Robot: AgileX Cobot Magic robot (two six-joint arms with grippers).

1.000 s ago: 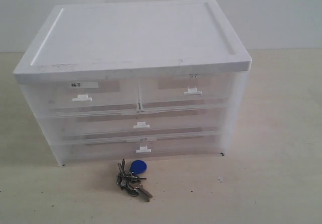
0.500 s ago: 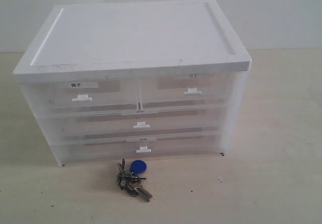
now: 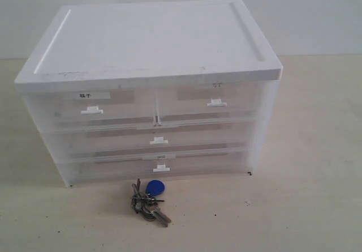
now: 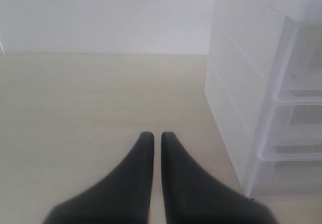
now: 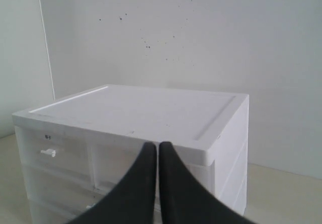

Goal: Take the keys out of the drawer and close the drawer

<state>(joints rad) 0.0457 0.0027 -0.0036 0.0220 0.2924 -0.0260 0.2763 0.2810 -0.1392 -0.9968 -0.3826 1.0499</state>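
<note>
The keys (image 3: 150,200), a bunch of dull metal keys with a blue oval fob, lie on the table just in front of the drawer unit. The translucent white unit (image 3: 153,88) has all its drawer fronts flush, including the bottom drawer (image 3: 161,167). Neither arm shows in the exterior view. My left gripper (image 4: 153,135) is shut with nothing between its black fingers, off to the side of the unit (image 4: 261,93) above bare table. My right gripper (image 5: 152,145) is also shut and empty, facing the unit's top corner (image 5: 151,108).
A beige table (image 3: 317,150) carries the unit. A white wall (image 5: 201,32) stands behind it. Two small drawers sit side by side in the top row (image 3: 92,110), with two full-width drawers below.
</note>
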